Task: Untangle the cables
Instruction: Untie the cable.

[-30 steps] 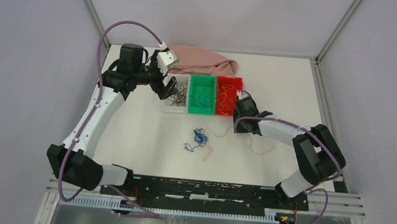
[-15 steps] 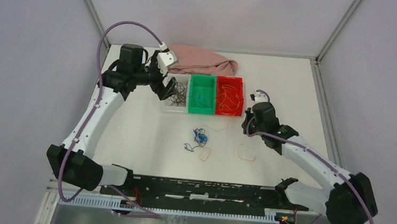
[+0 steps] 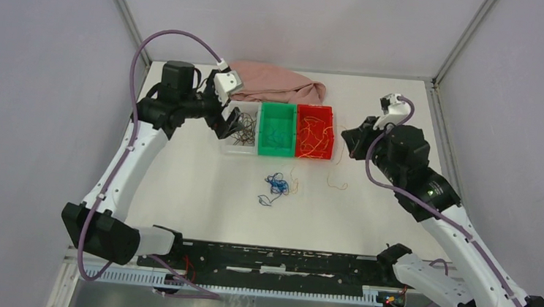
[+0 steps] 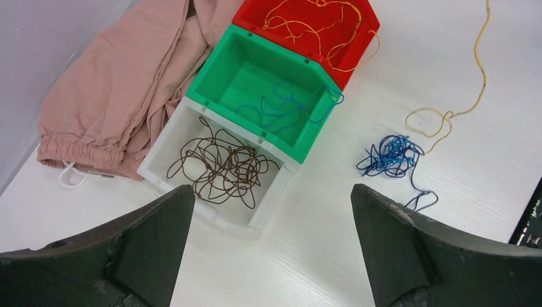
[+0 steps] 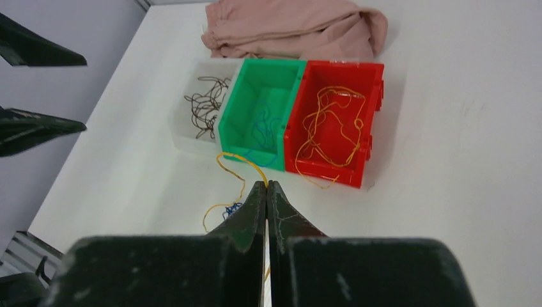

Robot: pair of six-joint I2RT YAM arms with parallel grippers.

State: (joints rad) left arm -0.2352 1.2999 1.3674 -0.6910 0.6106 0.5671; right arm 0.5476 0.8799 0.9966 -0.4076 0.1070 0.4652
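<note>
On the white desk [image 3: 200, 192], a pink cloth [image 3: 274, 84] lies at the far edge, behind the white bin [image 3: 234, 147], green bin [image 3: 264, 123] and red bin [image 3: 315, 111]. My left pincer [image 3: 226, 126] hangs wide open over the white bin's brown cables [image 4: 224, 173]. My right pincer [image 5: 266, 185], right of the red bin, pinches a yellow-orange cable [image 4: 447, 116]. A blue tangle [image 4: 390, 157] lies on the desk, on the near side of the green bin.

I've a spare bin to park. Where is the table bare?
Bare: the near strip between blue tangle and base rail, and from the tangle left to the left arm. Crowded: bins and pink cloth along the far edge; an orange cable trails right of the tangle.
</note>
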